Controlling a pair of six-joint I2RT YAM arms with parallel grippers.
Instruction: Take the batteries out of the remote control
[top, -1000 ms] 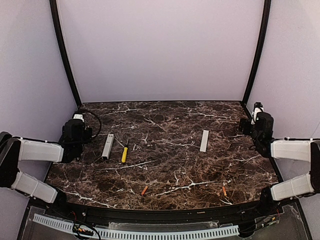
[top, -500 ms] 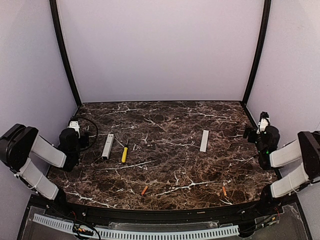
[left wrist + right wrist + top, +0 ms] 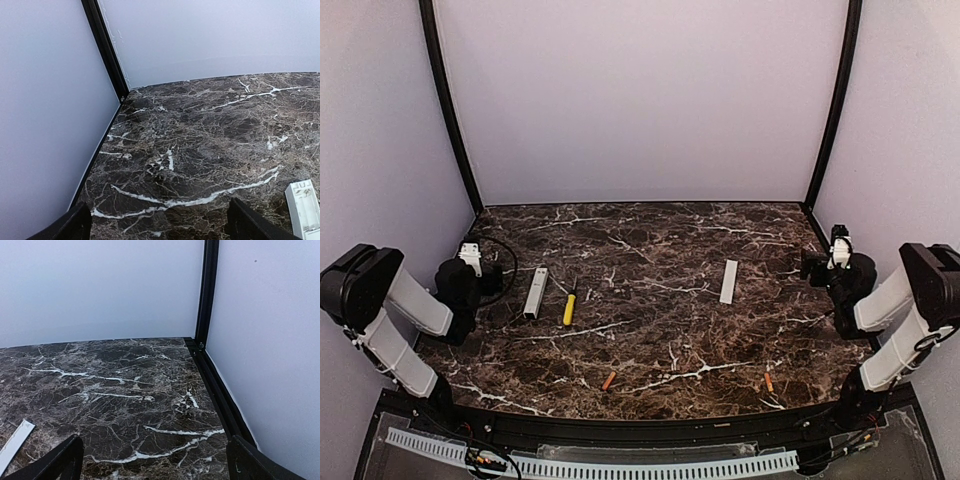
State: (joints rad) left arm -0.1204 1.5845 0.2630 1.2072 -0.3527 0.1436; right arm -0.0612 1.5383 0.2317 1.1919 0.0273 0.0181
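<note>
- While both arms sit folded at the side edges, the dark brown, white-veined marble tabletop [image 3: 660, 250] lies between pale lilac walls [image 3: 640, 100] and black corner posts [image 3: 448, 110].
- The slim white rectangular remote control [image 3: 535, 292] lies at left beside a yellow-handled screwdriver [image 3: 569, 303]; its print is too small to read.
- Two tiny orange-red cylindrical batteries [image 3: 609, 380] lie well apart near the front edge.
- A flat white cover strip [image 3: 729, 281] lies right of centre.
- The left gripper [image 3: 160, 225] and right gripper [image 3: 150, 460] stand with jaws spread wide over bare marble.

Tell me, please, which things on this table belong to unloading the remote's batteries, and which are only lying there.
For the job:
remote control
battery
second battery

Only lying there:
yellow-handled screwdriver
white cover strip
</note>
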